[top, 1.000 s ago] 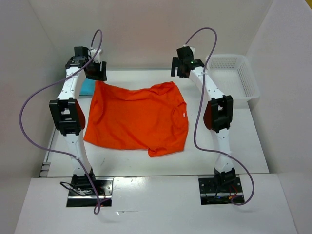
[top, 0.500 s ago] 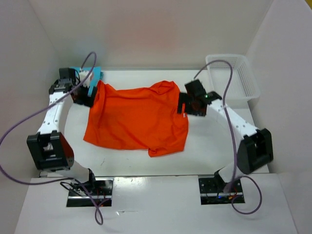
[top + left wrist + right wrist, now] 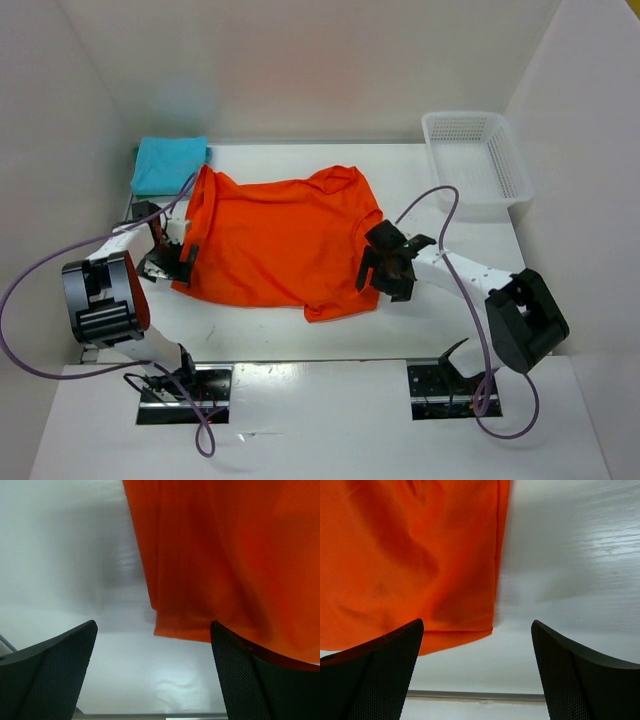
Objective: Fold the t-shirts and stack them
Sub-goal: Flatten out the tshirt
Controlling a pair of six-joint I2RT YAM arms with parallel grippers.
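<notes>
Left gripper (image 3: pixel 153 625) and right gripper (image 3: pixel 476 623) gape wide, empty, at orange-red t-shirt's (image 3: pixel 275 240) opposite edges; folded turquoise-blue t-shirt (image 3: pixel 168 165) lies far-left.

Your right wrist camera shows the orange-red t-shirt (image 3: pixel 410 555) lying flat across the left and upper part of the view. Its hemmed side edge runs straight down to a corner between the fingers. You see the right gripper (image 3: pixel 476 624) spread wide with nothing pinched. Its left finger (image 3: pixel 375 680) overlaps the shirt's lower hem. The right one stands over the bare white table (image 3: pixel 570 555).
</notes>
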